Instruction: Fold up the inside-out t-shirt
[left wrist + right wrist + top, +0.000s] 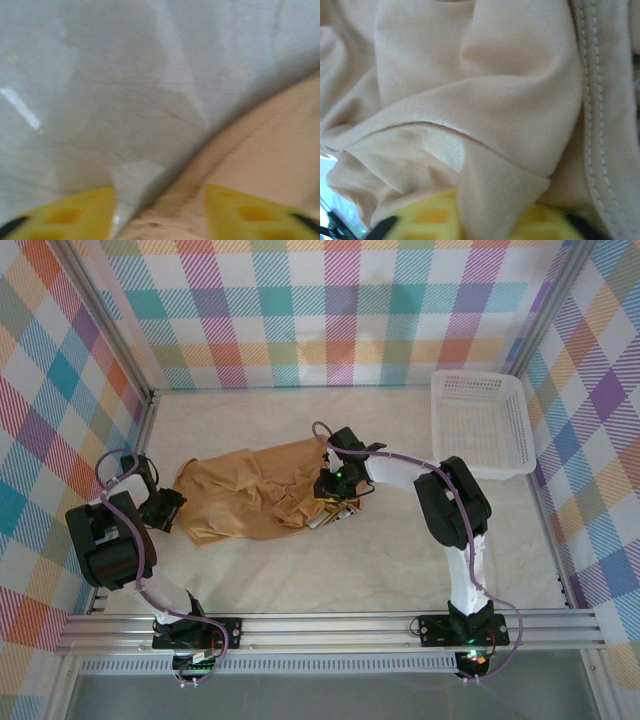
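Note:
The inside-out t-shirt point(250, 495) lies crumpled, tan, across the middle-left of the table. My left gripper point(175, 508) sits low at its left edge. In the left wrist view its yellow fingers point(75, 215) stand apart, with the shirt's hem point(260, 160) running between them over the pale table; the gripper point(160, 217) is open. My right gripper point(335, 502) presses into the shirt's bunched right end. In the right wrist view a fold of the cloth point(495, 75) is pinched between the yellow fingers point(430, 217) of that gripper point(490, 215). A pale patch point(445, 150) shows under a seam.
A white mesh basket point(480, 425) stands at the back right, by the checked wall. Bare tabletop point(350, 570) stretches between the shirt and the front rail. Checked walls close in the left, back and right sides.

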`<state>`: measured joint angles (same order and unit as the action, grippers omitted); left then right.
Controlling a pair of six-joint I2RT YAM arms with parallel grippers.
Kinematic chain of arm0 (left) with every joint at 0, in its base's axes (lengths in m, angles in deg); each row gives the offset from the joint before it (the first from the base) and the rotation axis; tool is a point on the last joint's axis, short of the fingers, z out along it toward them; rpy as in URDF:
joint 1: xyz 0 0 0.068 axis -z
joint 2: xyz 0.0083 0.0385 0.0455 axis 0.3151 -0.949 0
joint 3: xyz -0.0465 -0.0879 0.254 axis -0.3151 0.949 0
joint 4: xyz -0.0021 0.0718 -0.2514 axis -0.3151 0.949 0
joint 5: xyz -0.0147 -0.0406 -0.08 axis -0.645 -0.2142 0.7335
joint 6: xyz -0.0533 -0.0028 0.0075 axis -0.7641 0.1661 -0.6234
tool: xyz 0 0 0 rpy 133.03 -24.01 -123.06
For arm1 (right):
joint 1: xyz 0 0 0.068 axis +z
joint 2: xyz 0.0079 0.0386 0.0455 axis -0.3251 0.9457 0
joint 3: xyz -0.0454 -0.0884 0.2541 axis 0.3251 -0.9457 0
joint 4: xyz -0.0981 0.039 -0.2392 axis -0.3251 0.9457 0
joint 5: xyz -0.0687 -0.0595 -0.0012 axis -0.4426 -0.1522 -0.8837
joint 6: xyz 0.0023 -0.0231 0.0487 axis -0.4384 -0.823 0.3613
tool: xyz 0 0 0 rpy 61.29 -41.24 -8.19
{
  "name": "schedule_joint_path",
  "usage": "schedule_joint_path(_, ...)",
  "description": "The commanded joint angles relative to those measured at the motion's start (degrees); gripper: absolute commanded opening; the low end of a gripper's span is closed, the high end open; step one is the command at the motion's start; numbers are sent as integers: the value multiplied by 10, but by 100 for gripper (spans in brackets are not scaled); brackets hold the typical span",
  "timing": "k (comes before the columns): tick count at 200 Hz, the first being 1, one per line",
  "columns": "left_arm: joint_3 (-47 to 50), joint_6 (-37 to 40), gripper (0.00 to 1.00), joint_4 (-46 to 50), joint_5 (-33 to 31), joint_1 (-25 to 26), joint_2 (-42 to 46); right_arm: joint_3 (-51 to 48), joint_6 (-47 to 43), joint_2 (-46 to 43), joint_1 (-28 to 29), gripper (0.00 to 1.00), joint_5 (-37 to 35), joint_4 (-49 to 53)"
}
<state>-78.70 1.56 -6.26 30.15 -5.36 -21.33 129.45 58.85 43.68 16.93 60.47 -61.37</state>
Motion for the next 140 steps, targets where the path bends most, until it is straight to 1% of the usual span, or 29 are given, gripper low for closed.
schedule_joint_path(1, 6, -7, 30, -54, 30, -1, -35, 15, -4, -5, -2, 6, 14, 1)
schedule_joint_path(12, 3, -14, 20, -56, 32, -1, -32, 17, -8, -14, -2, 3, 12, 7)
schedule_joint_path(22, -2, -17, 12, -55, 35, -1, -26, 19, -11, -22, -2, 2, 8, 12)
schedule_joint_path(28, -5, -18, 10, -53, 36, -1, -22, 22, -13, -28, -3, 2, 6, 16)
schedule_joint_path(40, -10, -19, 9, -51, 38, 0, -15, 24, -16, -36, -3, 2, 5, 21)
schedule_joint_path(53, -13, -20, 0, -51, 40, 0, -6, 25, -16, -43, -3, 1, 5, 21)
schedule_joint_path(89, -12, -20, 0, -51, 43, 5, 9, 32, -22, -74, -5, 0, -4, 37)
schedule_joint_path(113, -18, -13, 0, -44, 44, 16, 19, 31, -26, -125, -26, 0, -56, 68)
schedule_joint_path(125, -30, -4, 14, -30, 40, 26, 17, 12, -16, -152, -51, 0, -61, 66)
schedule_joint_path(140, -46, 7, 24, -12, 30, 41, 17, -24, -4, -191, -85, 0, -66, 56)
